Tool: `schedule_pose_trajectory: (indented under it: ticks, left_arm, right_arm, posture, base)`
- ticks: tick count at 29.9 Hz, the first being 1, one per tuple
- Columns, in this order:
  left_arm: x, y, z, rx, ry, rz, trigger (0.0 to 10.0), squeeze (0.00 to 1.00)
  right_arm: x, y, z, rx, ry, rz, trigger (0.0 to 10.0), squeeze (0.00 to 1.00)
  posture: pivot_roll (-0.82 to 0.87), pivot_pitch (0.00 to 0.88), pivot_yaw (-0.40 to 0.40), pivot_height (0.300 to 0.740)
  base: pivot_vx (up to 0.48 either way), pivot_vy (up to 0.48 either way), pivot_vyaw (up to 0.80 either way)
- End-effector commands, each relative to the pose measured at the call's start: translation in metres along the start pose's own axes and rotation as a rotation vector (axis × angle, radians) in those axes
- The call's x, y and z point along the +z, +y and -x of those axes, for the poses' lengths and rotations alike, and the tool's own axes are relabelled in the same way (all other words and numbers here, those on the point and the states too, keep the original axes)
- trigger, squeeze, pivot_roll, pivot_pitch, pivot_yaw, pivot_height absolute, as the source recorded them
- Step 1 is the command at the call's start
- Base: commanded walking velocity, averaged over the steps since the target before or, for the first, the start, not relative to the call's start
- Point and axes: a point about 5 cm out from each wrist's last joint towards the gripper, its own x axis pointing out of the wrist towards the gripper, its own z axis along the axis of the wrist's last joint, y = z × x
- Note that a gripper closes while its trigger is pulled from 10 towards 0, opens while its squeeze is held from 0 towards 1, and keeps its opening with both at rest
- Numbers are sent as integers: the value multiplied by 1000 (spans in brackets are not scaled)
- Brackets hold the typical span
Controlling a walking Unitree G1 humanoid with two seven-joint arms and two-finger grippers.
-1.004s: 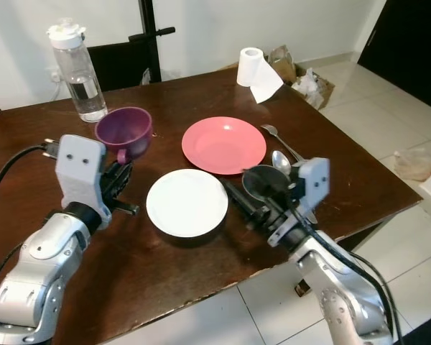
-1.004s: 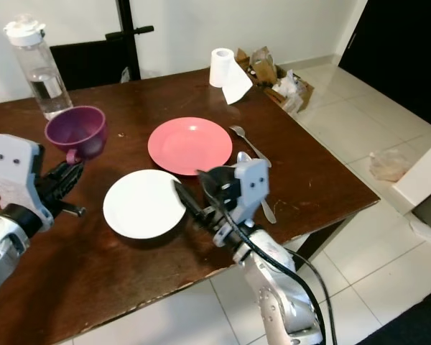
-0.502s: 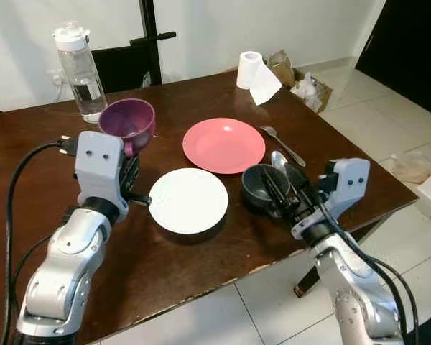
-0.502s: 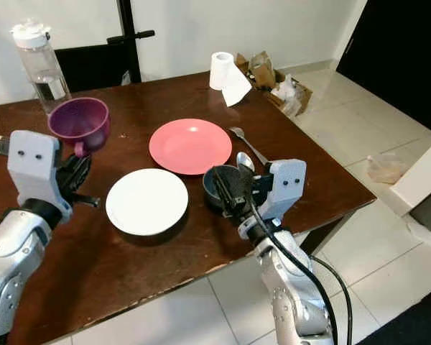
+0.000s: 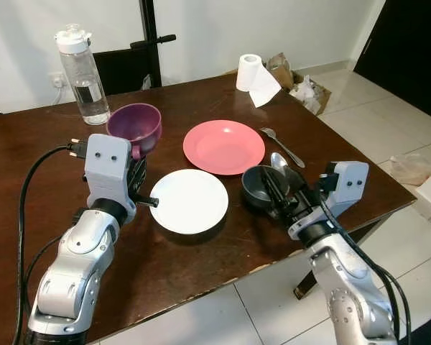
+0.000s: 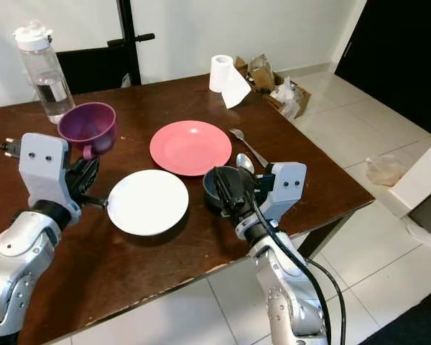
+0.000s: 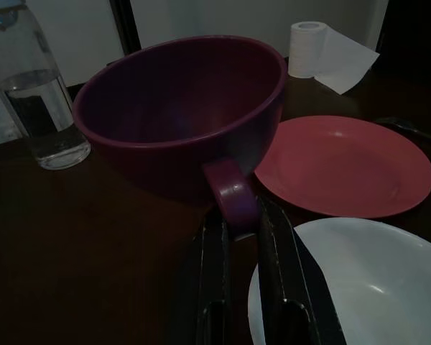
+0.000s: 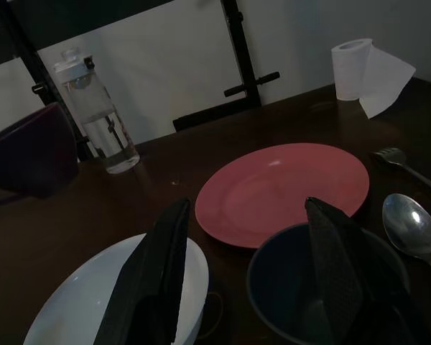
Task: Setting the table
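Table (image 5: 201,251) edge nears right gripper (image 5: 273,195), jaws wide; left gripper (image 7: 237,230) pinches purple cup (image 5: 135,128).

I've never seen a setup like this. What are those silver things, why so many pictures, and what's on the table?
The silver things are a humanoid robot's two arms. Two pictures come from cameras in its head, two from its wrists. Its left gripper is shut on the handle of a purple cup. Its right gripper is open, one finger above a dark bowl. On the brown table lie a white bowl, a pink plate, a spoon, a fork, a water bottle and a paper roll.
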Motion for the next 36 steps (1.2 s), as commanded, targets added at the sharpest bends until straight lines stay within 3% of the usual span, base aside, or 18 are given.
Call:
schedule_pose_trajectory:
  ticks: [1, 9, 36]
  left_arm:
    - [-4, -1, 0, 6, 6, -2, 10000, 0]
    - [-6, 0, 1, 8, 12, -2, 10000, 0]
    - [-7, -1, 1, 10, 19, -4, 10000, 0]
  right_arm:
    - [-3, -2, 1, -13, 2, -12, 10000, 0]
    - [-5, -3, 2, -12, 8, -8, 10000, 0]
    - [-7, -4, 4, -13, 15, -5, 10000, 0]
  posture:
    - [82, 125, 67, 740]
    - [78, 118, 68, 740]
    - [76, 121, 73, 740]
  base:
    - [0, 0, 0]
    - [-180, 0, 0]
    - [-355, 0, 0]
